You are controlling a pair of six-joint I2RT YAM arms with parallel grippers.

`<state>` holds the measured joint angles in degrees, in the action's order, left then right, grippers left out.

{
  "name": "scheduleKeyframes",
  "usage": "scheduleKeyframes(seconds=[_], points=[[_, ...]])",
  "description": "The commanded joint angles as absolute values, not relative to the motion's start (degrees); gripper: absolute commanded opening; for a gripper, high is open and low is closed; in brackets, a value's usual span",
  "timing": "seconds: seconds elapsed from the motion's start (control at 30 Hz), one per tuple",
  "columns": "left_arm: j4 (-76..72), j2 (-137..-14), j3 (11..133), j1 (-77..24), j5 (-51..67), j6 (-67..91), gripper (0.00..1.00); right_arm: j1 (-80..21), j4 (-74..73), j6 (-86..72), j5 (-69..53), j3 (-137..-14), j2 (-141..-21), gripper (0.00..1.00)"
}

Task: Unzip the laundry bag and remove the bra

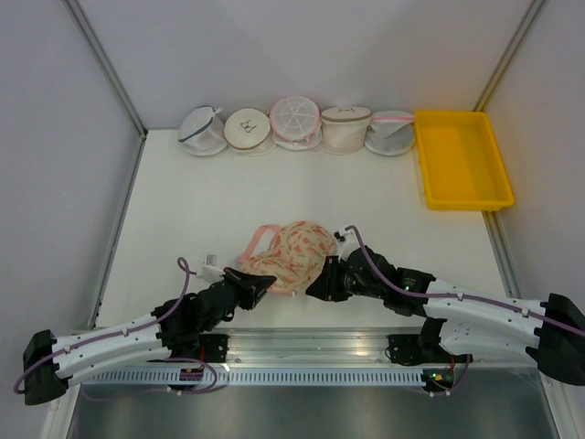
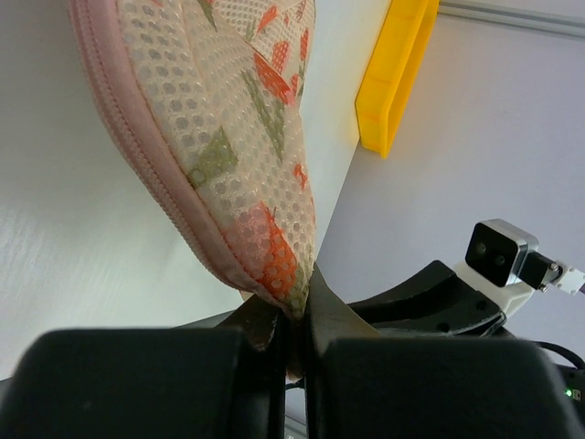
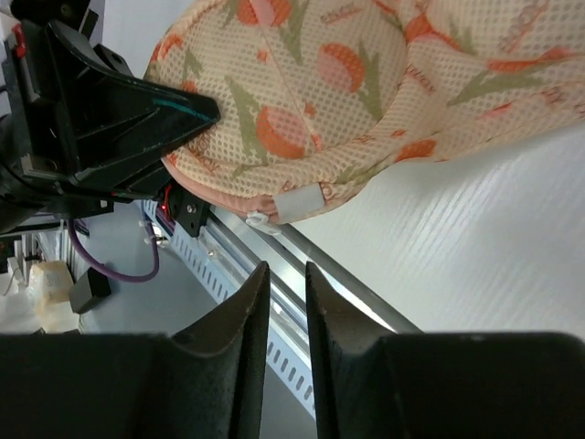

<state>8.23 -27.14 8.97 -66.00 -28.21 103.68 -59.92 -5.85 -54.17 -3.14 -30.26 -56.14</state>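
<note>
Left pincer (image 2: 297, 322) clamps left-right laundry bag (image 1: 300, 251).

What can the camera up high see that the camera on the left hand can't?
Only the top camera: the row of round mesh bags by the far wall, and the pink loop on the laundry bag. Only the left wrist camera: the tiny mesh holes up close, and the left gripper pinching the bag's corner. Both: that bag and the yellow tray.
</note>
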Motion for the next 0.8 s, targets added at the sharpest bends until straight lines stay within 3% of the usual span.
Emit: scheduleKeyframes(seconds=[0.0,0.17,0.3,0.4,0.63,0.77], points=[[8.09,-27.69,9.76,-66.18,-26.63,104.24,0.02,-63.97,-1.33,-55.19,-0.62,-30.76,-58.88,0.27],[7.73,-27.42,9.58,-66.18,-26.02,104.15,0.02,-66.71,-0.53,-55.98,1.93,-31.11,-61.61,0.25],[7.3,-26.64,9.06,-66.18,-25.49,104.5,0.02,-66.8,-4.19,-58.79,7.52,-31.29,-61.09,0.5],[5.89,-25.58,7.92,-66.18,-25.05,105.37,0.02,-66.8,-7.72,-64.74,14.12,-29.02,-58.28,0.55],[3.96,-23.82,7.65,-66.18,-23.91,107.49,0.02,-66.8,-5.72,-81.18,22.49,-18.21,-49.93,0.6],[-7.06,-24.61,5.19,-66.18,-23.91,107.67,0.02,-66.8,2.69,-87.7,23.12,-11.97,-48.25,0.61]])
